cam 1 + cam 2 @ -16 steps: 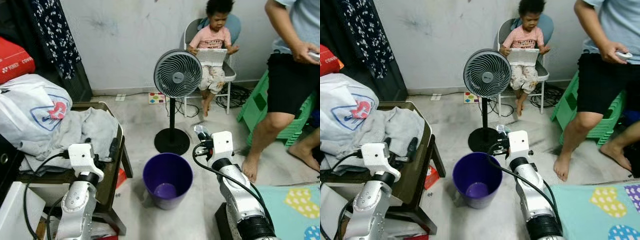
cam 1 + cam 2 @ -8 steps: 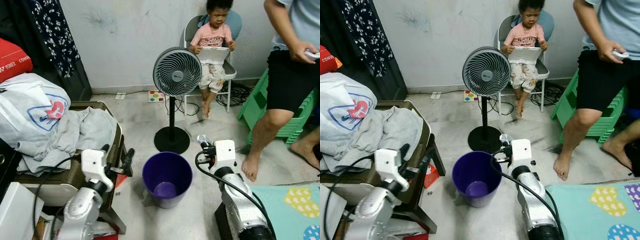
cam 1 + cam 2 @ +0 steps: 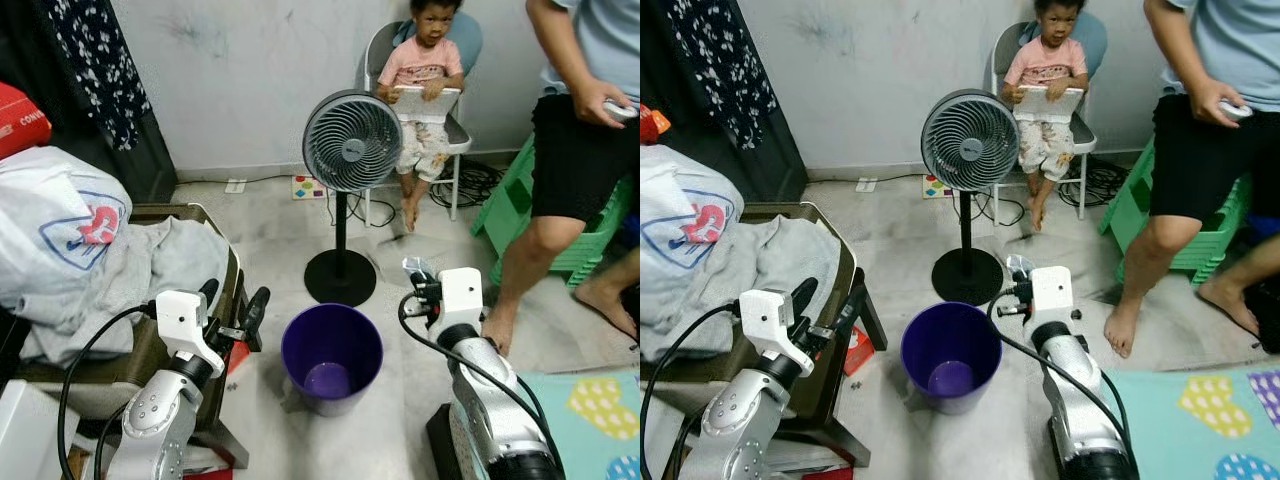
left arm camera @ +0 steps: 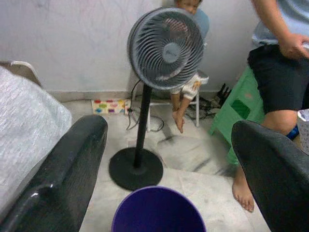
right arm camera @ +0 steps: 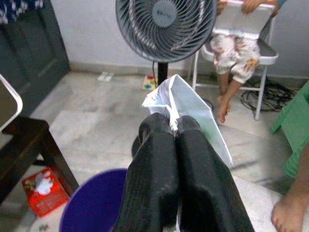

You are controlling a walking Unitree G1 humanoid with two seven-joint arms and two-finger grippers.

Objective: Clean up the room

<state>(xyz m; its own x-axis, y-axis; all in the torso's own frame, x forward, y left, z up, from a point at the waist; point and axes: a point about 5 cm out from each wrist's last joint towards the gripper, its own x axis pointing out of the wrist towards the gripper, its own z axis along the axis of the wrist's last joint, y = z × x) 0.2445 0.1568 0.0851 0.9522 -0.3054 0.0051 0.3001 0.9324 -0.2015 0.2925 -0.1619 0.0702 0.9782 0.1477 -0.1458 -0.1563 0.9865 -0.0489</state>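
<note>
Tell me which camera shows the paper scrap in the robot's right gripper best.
The right wrist view: the white paper scrap sits close up, pinched between the shut fingers of the right gripper. The two eye views show it as a small pale bit at the gripper's tip, beside the purple bin.

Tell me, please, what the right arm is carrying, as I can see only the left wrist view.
Observer: The right jaws are shut on a crumpled white wrapper.
Operator: Where is it relative to the bin?
Observer: It is beside the purple bin, just off the rim on the robot's right, not over the opening.
Operator: Is anything else lying on the floor nearby?
Observer: A small red box lies on the floor to the bin's left, next to a dark table.
</note>
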